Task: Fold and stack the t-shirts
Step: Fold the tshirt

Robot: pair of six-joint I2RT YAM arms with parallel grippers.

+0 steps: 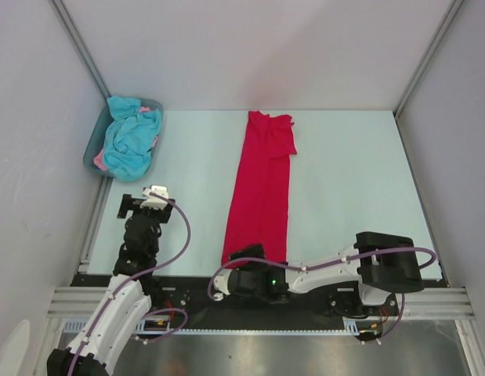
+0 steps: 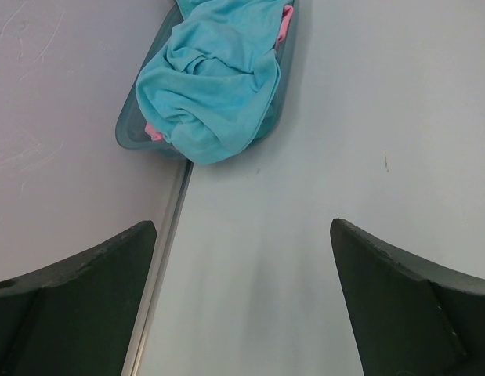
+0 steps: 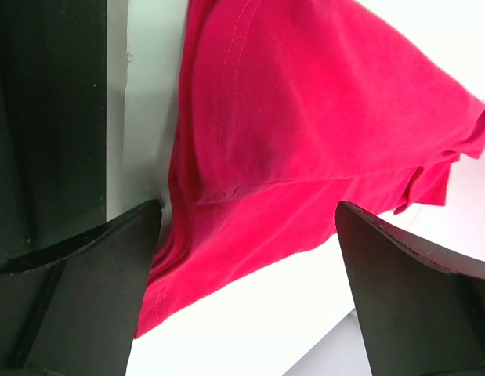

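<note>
The crimson red cloth t-shirt, folded into a narrow strip, lies lengthwise near-to-far, sleeves far. On left gripper and right gripper, jaws stand apart.

one red t-shirt by the right pincer; ahead of the left pincer, one tub, one turquoise t-shirt, some pink cloth; two pincers.

A red shirt lies folded into a long narrow strip down the middle of the pale surface, wider at its far end, with the right jaws at its near end. In the far-left corner a tub holds a crumpled turquoise shirt with pink cloth peeking out. The left jaws hang near the tub, not touching it.
</note>
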